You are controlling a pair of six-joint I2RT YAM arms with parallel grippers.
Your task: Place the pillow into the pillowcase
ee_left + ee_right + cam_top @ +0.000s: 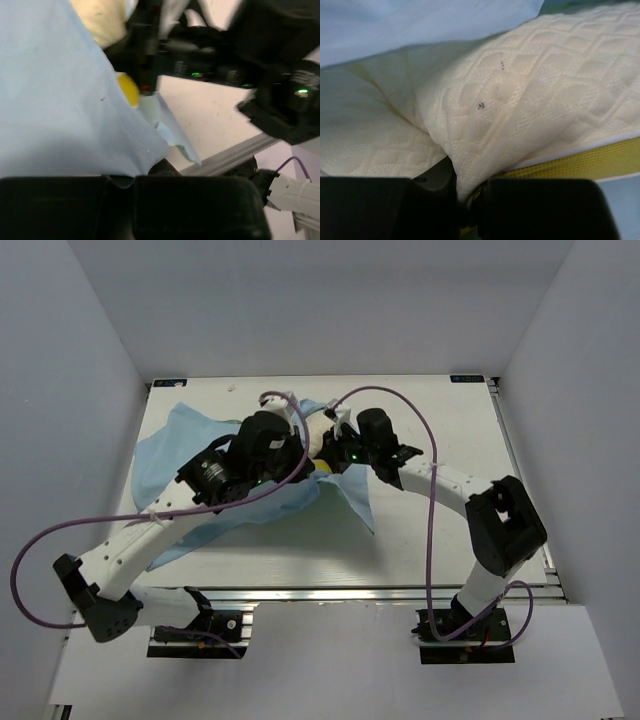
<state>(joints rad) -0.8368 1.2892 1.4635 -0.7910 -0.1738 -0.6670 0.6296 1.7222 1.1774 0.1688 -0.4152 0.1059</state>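
**Both tools clamped, pillow mouth-deep in the cover**

From the overhead camera I see the pillowcase (190, 455) lying blue face up on the tabletop (450, 410). It spreads from the centre out toward 9 o'clock, and one corner trails off toward 4 o'clock. My two arms meet over its edge just on the 12 o'clock side of centre, and they hide most of what is underneath.

The left tool (132, 186) has its jaws fully together. In its wrist view the blue cloth drapes down over the fingers and its hem runs into the seam between them, so I read this as a pinch on the pillowcase. A strip of the mint-green face shows at about 4 o'clock from the middle of that view, with the right arm's black housing beyond it at 2 o'clock.

The right tool (470, 194) is nearly closed, with a thick fold of the pillow (520, 95) squeezed between its jaws. The quilted cream surface fills that view. The yellow band (580, 161) runs along at 4 o'clock, and blue cloth lies over the pillow's far edge at 11 o'clock.

The pillow sits at the centre of the tabletop, under the arms. It is partly covered by the pillowcase, but I cannot tell how far in it is.
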